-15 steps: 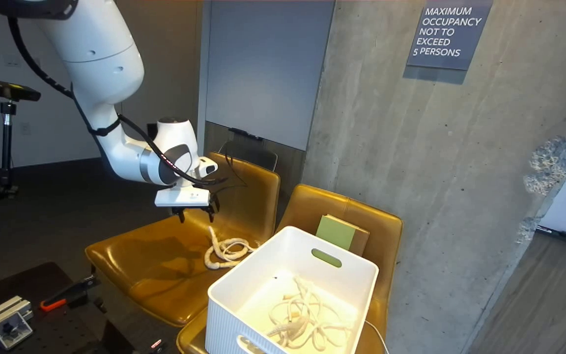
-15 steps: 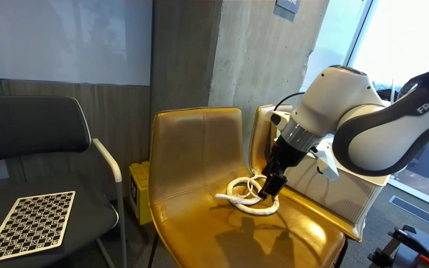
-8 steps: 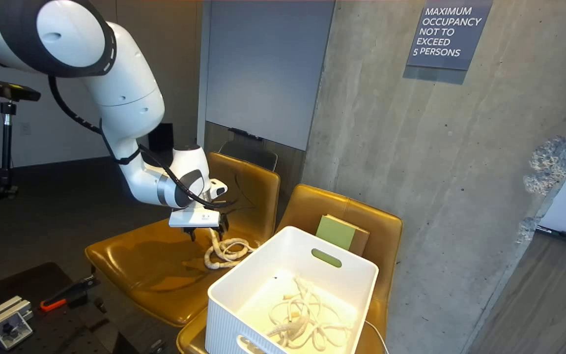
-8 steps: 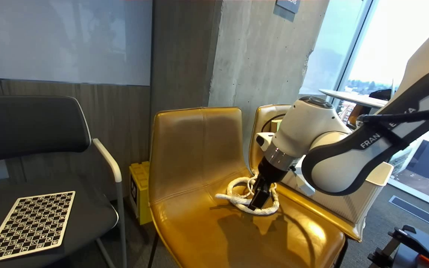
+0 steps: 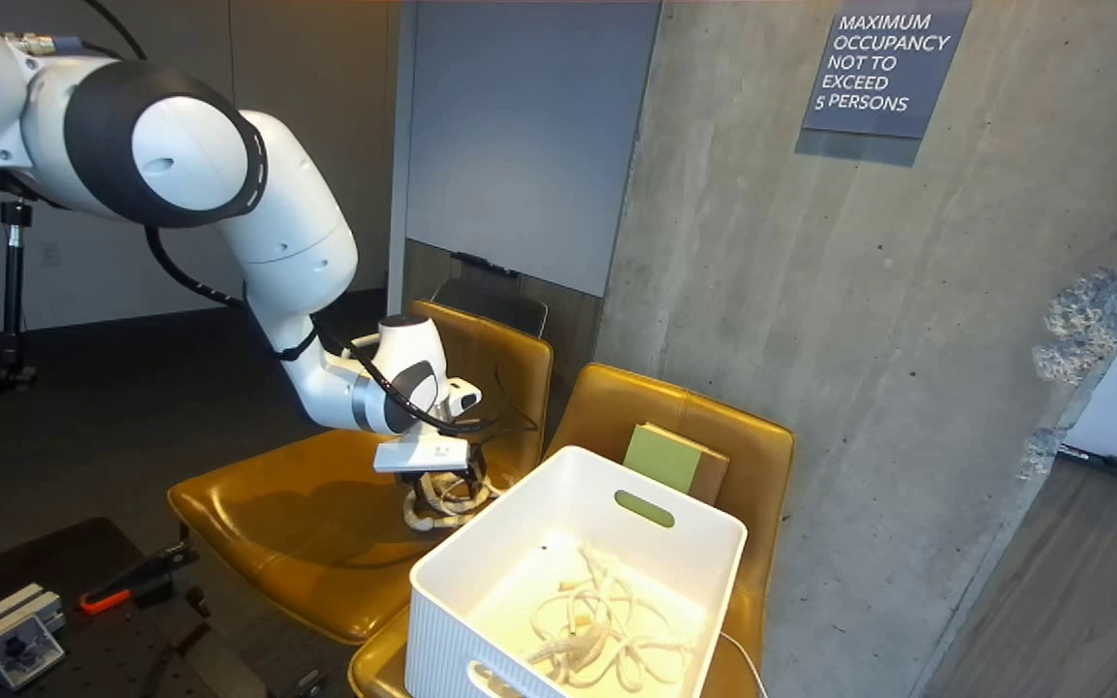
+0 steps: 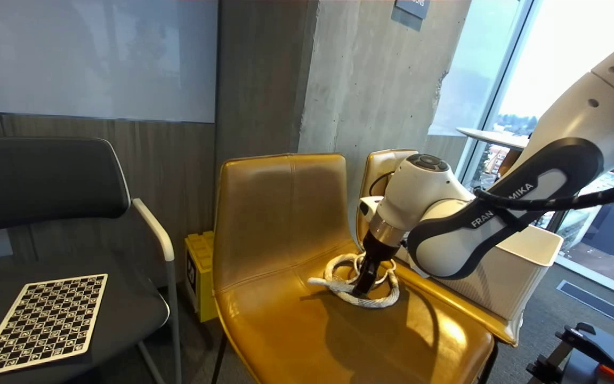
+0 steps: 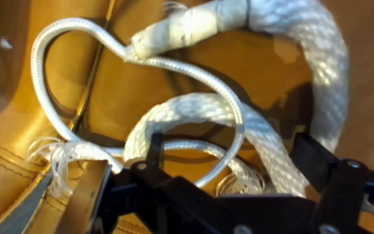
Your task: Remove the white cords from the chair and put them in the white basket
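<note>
White robot arm with black joint covers (image 5: 292,237): lower than half a second ago, its black two-fingered gripper (image 5: 448,494) brought down into a loose tangle of cream-white rope cords (image 5: 435,523), in an exterior view.
Wide mustard-yellow chair with a glossy moulded seat (image 5: 297,528): carrying the cords near its backrest, where they lie unshifted, partly hidden behind the gripper.
Large white rectangular plastic basket with a thick rim (image 5: 583,499): set on a second mustard-yellow chair (image 5: 617,397), more thin cream-white cords (image 5: 588,635) strewn across its floor, a green-and-brown rectangular object (image 5: 663,458) leaning on the backrest behind.
Blue sign with white capitals (image 5: 888,68): "Maximum occupancy not to exceed 5 persons," on a grey concrete wall (image 5: 859,339).
Dark grey chair with a pale armrest (image 6: 35,181): in an exterior view, bearing a black-and-white patterned board (image 6: 43,322) on its seat.
Bright yellow box (image 6: 208,288): on the floor between that dark chair and the mustard-yellow one.
Cords: coiled in a ring, one end sticking out, the tilted gripper reaching down within the loops.
Black gripper fingers (image 7: 313,162): spread apart in the wrist view, a thick braided stretch of rope arching between them; whether either finger touches it cannot be told.
Rope ends (image 7: 174,34): one bound in a pale wrap, two frayed into strands, a thinner white cord (image 7: 38,65) looping close by.
</note>
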Robot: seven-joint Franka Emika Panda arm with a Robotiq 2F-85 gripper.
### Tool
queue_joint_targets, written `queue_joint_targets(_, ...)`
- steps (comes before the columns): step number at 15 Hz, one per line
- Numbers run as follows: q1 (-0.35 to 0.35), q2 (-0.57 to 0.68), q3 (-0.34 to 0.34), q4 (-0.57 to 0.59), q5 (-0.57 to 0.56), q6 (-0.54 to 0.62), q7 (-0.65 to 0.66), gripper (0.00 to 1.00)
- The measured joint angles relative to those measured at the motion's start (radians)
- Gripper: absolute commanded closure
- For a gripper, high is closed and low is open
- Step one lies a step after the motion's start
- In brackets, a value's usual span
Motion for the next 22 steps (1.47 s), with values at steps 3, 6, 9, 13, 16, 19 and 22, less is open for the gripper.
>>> queue_joint_targets(3, 0.001, 0.039, -0.005, 0.026, 0.0, -0.007, 0.0, 0.25)
queue_joint_targets(6, 0.001, 0.044, -0.005, 0.032, -0.001, -0.01, 0.001, 0.4)
queue_joint_targets(9, 0.001, 0.042, -0.009, 0.032, -0.012, -0.01, 0.001, 0.61)
queue_joint_targets(13, 0.002, 0.039, -0.011, 0.02, -0.02, -0.009, 0.001, 0.93)
queue_joint_targets(16, 0.002, 0.017, -0.005, -0.018, -0.02, -0.008, 0.001, 1.0)
queue_joint_targets(19, 0.002, -0.034, -0.003, -0.095, -0.02, -0.017, 0.001, 1.0)
queue_joint_targets(22, 0.002, -0.132, -0.003, -0.175, -0.02, -0.055, 0.001, 1.0)
